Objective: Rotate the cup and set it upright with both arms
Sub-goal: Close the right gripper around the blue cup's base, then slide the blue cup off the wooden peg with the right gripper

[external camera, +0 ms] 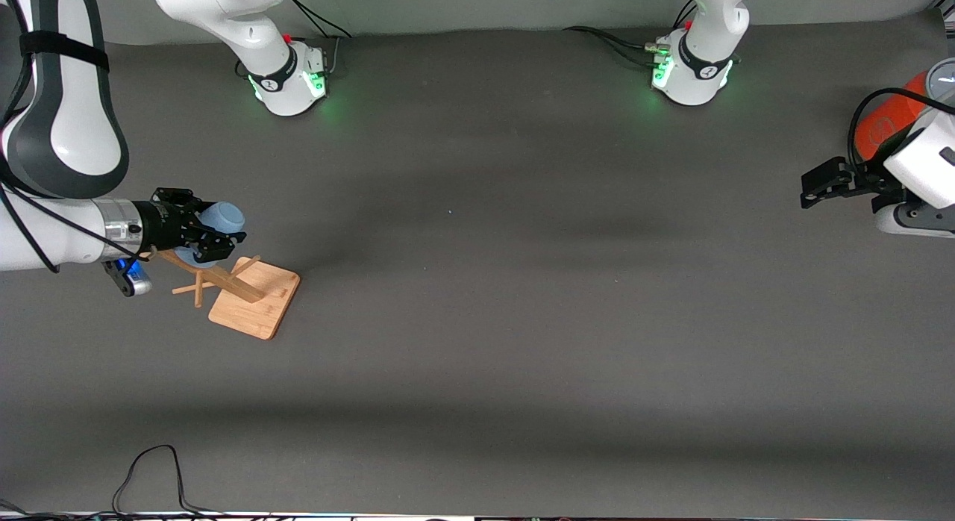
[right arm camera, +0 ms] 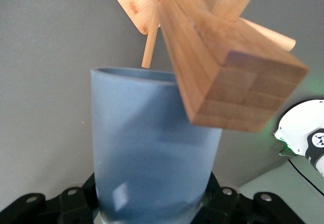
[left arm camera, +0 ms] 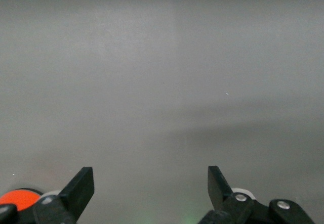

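The pale-blue cup (external camera: 224,218) is held on its side in my right gripper (external camera: 211,239), which is shut on it, over the top of a wooden peg rack (external camera: 250,297) at the right arm's end of the table. In the right wrist view the cup (right arm camera: 152,153) fills the space between the jaws of the right gripper (right arm camera: 152,211), with the rack's post (right arm camera: 223,67) right at its rim. My left gripper (external camera: 818,186) is open and empty at the left arm's end of the table; it also shows in the left wrist view (left arm camera: 150,186).
An orange can (external camera: 884,125) stands beside the left gripper and shows in the left wrist view (left arm camera: 17,197). The rack stands on a flat wooden base. Cables (external camera: 149,476) lie at the table's near edge. The dark grey table (external camera: 477,282) lies between the arms.
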You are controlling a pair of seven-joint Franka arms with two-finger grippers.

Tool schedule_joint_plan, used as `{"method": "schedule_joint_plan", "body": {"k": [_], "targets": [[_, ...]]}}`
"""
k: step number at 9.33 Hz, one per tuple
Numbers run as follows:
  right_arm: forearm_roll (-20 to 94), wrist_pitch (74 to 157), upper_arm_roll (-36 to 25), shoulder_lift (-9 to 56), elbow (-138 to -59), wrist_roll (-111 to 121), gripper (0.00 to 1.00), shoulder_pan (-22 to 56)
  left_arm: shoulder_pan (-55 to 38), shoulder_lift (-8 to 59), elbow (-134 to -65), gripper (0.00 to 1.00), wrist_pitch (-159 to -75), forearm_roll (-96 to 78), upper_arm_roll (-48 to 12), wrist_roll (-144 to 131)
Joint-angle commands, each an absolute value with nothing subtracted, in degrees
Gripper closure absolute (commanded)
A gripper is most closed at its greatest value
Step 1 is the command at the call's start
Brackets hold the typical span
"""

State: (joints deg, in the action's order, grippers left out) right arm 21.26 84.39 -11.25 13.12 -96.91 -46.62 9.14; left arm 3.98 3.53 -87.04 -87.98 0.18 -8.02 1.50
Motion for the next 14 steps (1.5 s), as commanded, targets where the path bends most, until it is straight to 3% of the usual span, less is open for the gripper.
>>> {"method": "schedule_joint_plan", "body": {"k": [1,5,9,14], "targets": [[23.9,84.1,-11.3,13.0,-95.3,-46.7,1.0,9.1,3.7,2.9,-86.6,0.0,-89.5,-0.3,-7.7,2.2],[26.5,83.8,-10.8,12.7,-94.2,-53.0,1.0,9.5,3.6,3.0,-86.6,0.0,-92.3,-0.6,-7.7,2.2],[28.9,75.0,-11.1,11.9,-90.9,-57.2,1.0,9.5,3.7,3.2,-86.6,0.0,-92.4,-0.4,-7.7,2.3],[36.9,75.4,-10.4,12.1,-86.1,-66.6,1.0,14.3,3.6,3.1,-86.6,0.0,-92.2,-0.4,-7.7,2.2]]}}
